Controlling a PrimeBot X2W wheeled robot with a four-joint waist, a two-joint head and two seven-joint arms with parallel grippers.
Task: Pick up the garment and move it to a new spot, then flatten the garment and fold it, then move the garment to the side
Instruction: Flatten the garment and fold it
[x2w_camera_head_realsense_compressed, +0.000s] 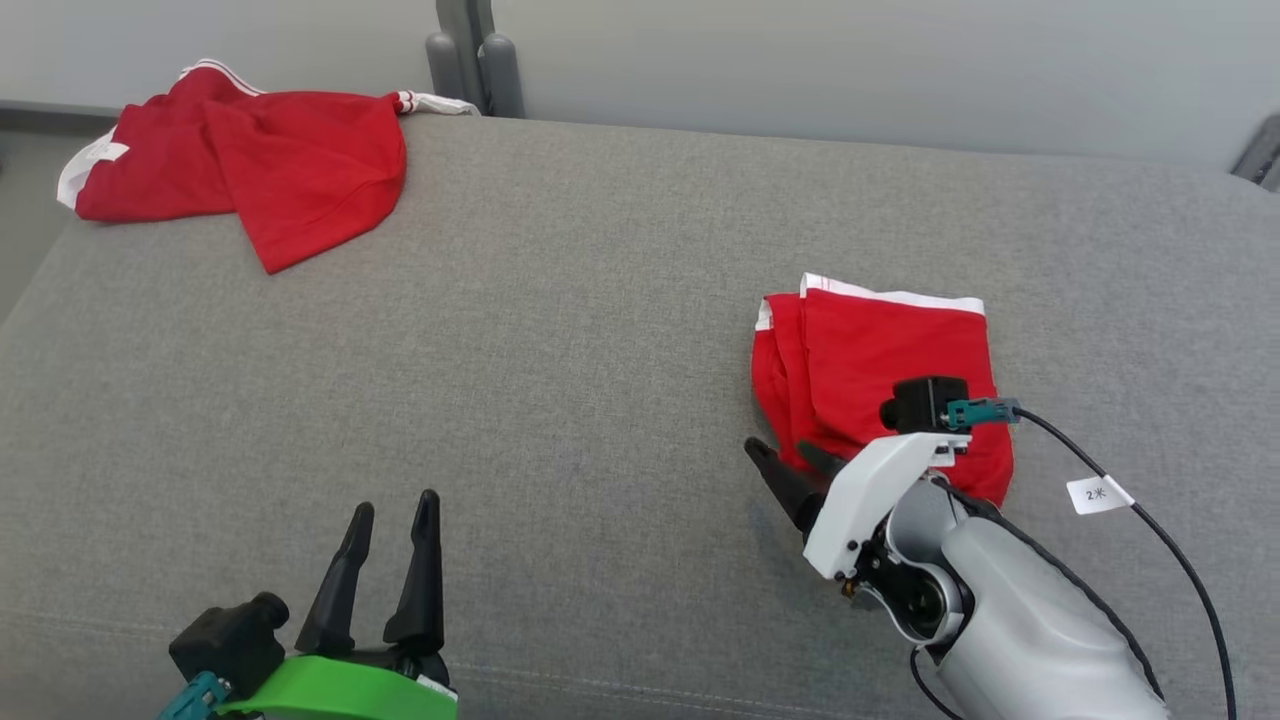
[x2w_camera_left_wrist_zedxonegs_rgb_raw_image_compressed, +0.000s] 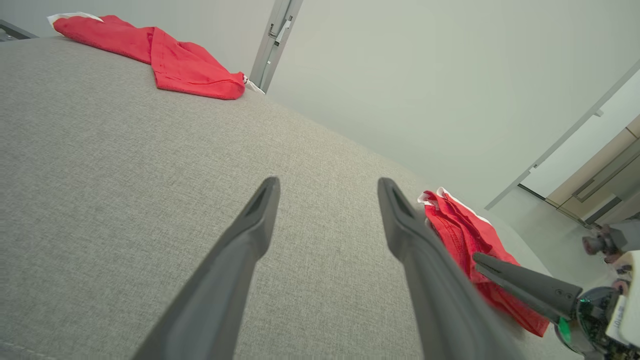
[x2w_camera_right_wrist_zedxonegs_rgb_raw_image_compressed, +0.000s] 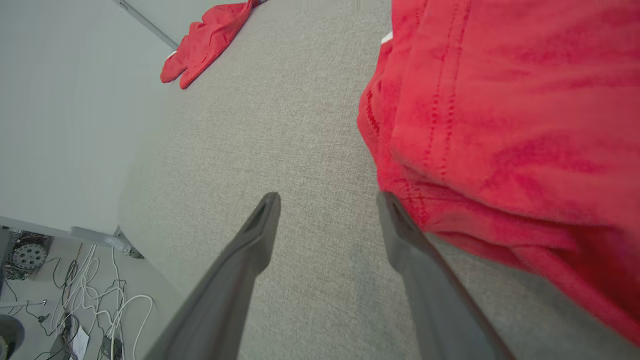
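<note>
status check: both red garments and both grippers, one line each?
folded red garment: folded, lying on the grey cushion, right side
other red garment: unfolded, crumpled at the far left corner
left gripper: open, empty, over bare cushion
right gripper: open, holding nothing, one finger at the folded red garment's edge
</note>
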